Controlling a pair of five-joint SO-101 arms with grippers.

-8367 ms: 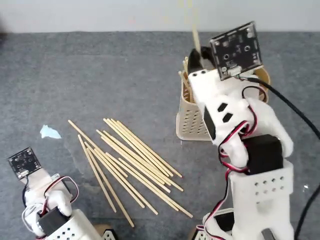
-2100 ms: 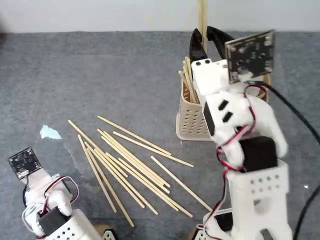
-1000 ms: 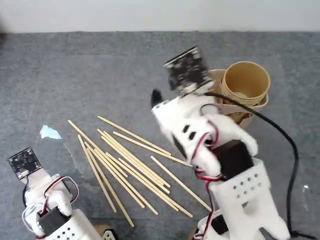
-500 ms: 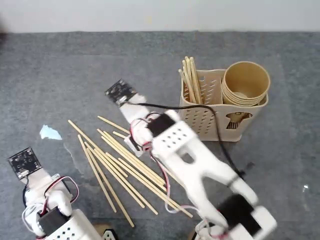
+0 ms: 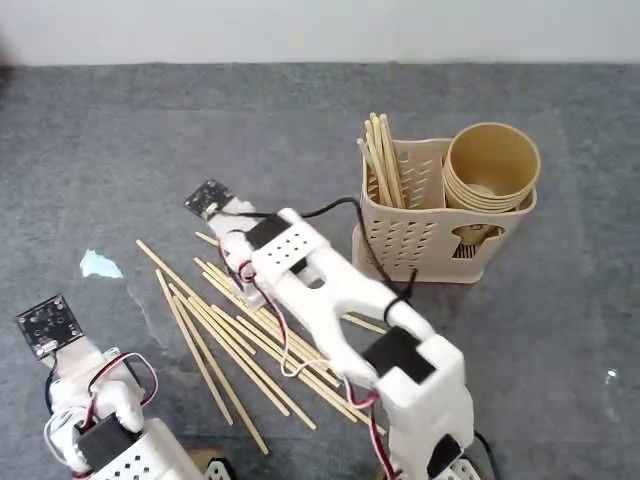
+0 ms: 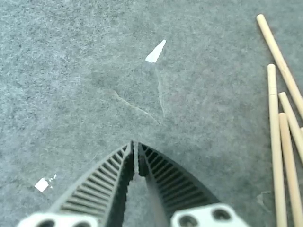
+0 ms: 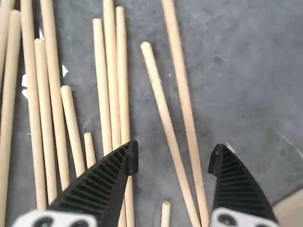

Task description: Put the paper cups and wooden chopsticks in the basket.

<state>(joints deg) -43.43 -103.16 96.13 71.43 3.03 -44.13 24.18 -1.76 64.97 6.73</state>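
Observation:
Several wooden chopsticks (image 5: 250, 340) lie scattered on the grey mat in the high view. The beige basket (image 5: 430, 235) at the back right holds a bundle of chopsticks (image 5: 382, 160) and stacked paper cups (image 5: 492, 165). My right gripper (image 7: 173, 158) is open, low over the pile, with two chopsticks (image 7: 177, 118) running between its fingers; in the high view this arm (image 5: 300, 270) reaches over the pile's upper end. My left gripper (image 6: 136, 153) is shut with nothing in it, over bare mat beside chopstick ends (image 6: 281, 123); its arm (image 5: 80, 400) sits at the front left.
A small pale blue scrap (image 5: 100, 265) lies on the mat left of the pile; a white scrap (image 6: 155, 52) shows in the left wrist view. A light wall strip (image 5: 320, 30) borders the mat's far edge. Open mat lies at the back left.
The right arm left the basket, where it had lifted chopsticks, and swung down left over the loose pile. More chopsticks now stand in the basket. The left arm has not moved.

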